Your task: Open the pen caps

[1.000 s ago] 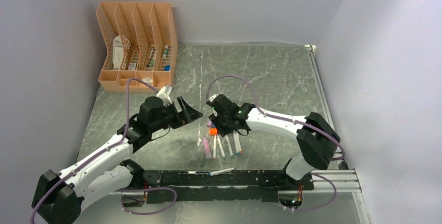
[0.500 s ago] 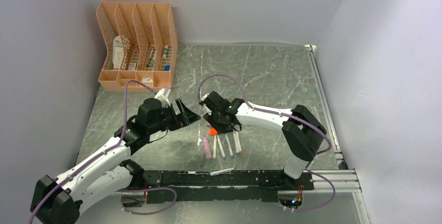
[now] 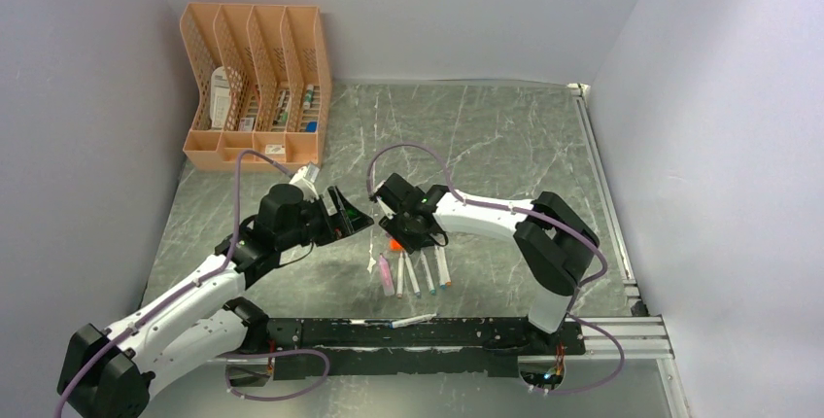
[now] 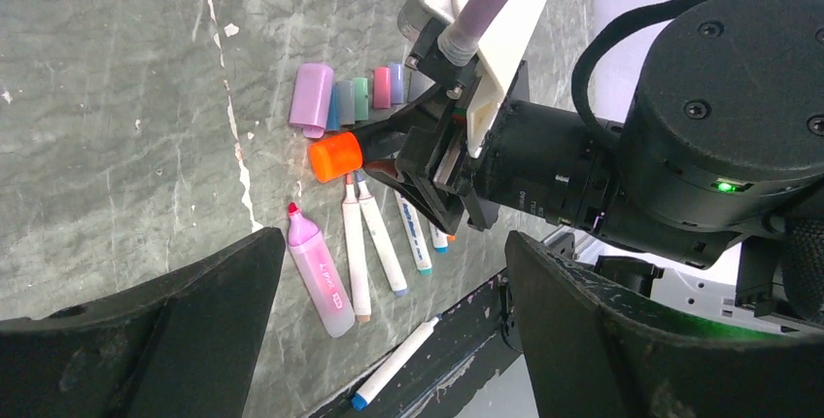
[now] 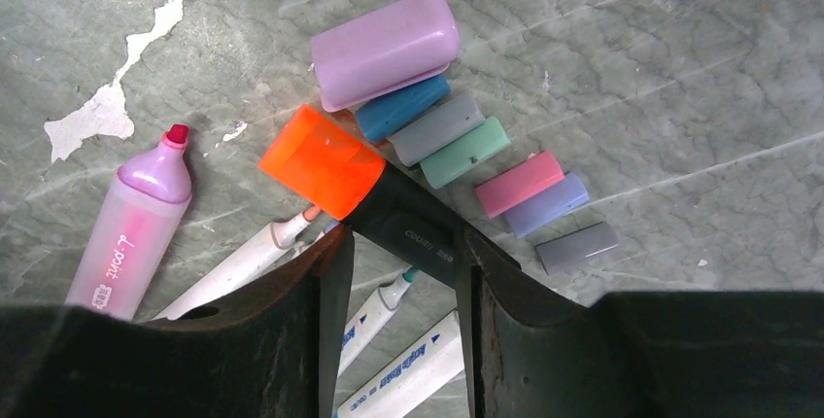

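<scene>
My right gripper (image 5: 403, 253) is part open over the black barrel (image 5: 418, 228) of a marker whose chunky orange cap (image 5: 324, 162) sticks out past the fingertips, just above the table. Several loose pen caps lie in a row beside it: a pale purple cap (image 5: 386, 49), then blue (image 5: 401, 107), grey (image 5: 435, 128), teal (image 5: 464, 152) and pink (image 5: 519, 184) ones. My left gripper (image 4: 394, 243) is wide open and holds nothing. It faces the orange cap (image 4: 335, 156) from a short distance. In the top view the left gripper (image 3: 355, 212) and the right gripper (image 3: 396, 233) are close together.
Uncapped white pens (image 5: 243, 262) and a pink highlighter (image 5: 131, 228) lie side by side under the right gripper. One blue-capped white pen (image 3: 413, 321) rests on the black rail at the near edge. An orange file organizer (image 3: 255, 87) stands at the back left.
The right gripper has come down slightly over the orange-capped marker, close to the left gripper. The left gripper has hardly moved and stays open.
</scene>
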`<state>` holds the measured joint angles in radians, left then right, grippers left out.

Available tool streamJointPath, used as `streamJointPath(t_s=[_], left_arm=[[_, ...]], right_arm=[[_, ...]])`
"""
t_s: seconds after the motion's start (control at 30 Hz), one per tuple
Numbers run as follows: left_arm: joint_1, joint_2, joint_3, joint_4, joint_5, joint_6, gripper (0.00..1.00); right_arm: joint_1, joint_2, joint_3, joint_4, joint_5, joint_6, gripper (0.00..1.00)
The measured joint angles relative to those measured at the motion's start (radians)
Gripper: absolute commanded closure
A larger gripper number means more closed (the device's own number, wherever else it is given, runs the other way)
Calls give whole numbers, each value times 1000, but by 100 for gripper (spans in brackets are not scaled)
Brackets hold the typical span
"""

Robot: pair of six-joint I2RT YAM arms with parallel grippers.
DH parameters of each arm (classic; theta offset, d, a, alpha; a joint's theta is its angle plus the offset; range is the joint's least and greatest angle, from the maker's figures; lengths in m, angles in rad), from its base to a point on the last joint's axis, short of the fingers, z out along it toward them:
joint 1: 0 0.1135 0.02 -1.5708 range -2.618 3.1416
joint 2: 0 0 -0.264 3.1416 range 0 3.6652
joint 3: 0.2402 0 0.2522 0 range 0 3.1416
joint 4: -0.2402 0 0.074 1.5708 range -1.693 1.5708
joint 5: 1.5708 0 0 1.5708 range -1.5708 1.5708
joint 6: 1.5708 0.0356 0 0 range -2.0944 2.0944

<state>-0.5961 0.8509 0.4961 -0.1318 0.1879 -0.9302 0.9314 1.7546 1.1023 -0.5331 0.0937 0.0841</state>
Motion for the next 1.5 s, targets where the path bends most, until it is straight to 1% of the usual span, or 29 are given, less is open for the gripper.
streamJointPath(t_s=[0.33,0.67,0.83,1.1,1.3,1.33,1.5], left_arm=[[0,23,0,0,5,6,6],[2,41,0,7,15,7,6],[2,42,0,8,18,7,6],[2,45,0,8,19,7,6],[3,53,0,8,24,8,6],[4,56,0,8,25,8,6],[4,60,0,8,26,11,6]], right_arm=[[0,11,8,0,-1,-9,58],[0,13,8,2,-6,-17,64],[0,16,9,5,-10,-23,60],[-1,39,27,8,-29,-40,59],[-1,64,32,14,-79,-49,60],[-1,64,31,14,-84,-51,60],[0,65,32,14,-88,-56,73]])
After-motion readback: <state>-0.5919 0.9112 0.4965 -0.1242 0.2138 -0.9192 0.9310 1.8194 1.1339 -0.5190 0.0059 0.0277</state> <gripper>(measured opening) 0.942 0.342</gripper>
